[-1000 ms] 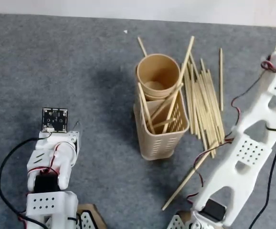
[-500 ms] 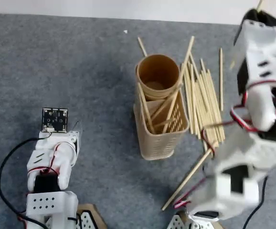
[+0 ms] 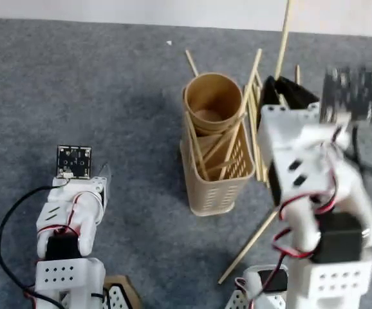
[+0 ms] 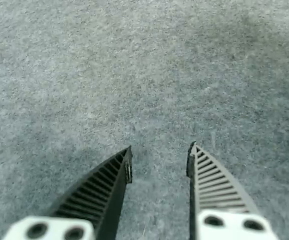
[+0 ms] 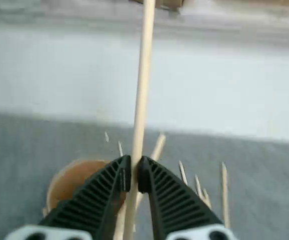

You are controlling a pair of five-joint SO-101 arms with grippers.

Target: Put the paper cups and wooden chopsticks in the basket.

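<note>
Basket (image 3: pixel 215 187) stands upright on the grey carpet (image 3: pixel 76 84). A paper cup (image 3: pixel 213 96) sits in its far end, with several chopsticks (image 3: pixel 202 151) leaning inside. Right gripper (image 5: pixel 134 161), just beside the basket, is pinching one chopstick (image 5: pixel 143 75) held upright. Loose chopsticks (image 3: pixel 258 138) lie beside the basket. Left gripper (image 4: pixel 159 159), well apart from the basket, has its fingers spread over bare carpet.

The right arm (image 3: pixel 302 161) is covering most of the loose chopsticks (image 3: pixel 257 138) beside the basket (image 3: pixel 215 190). The held chopstick (image 5: pixel 143 75) is running off the upper edge in the high and right wrist views, and its lower end is passing behind the right gripper (image 5: pixel 134 162). The arm's camera board (image 3: pixel 353 90) is showing blurred. The nested paper cups (image 3: pixel 213 103) are perhaps numbering two.
</note>
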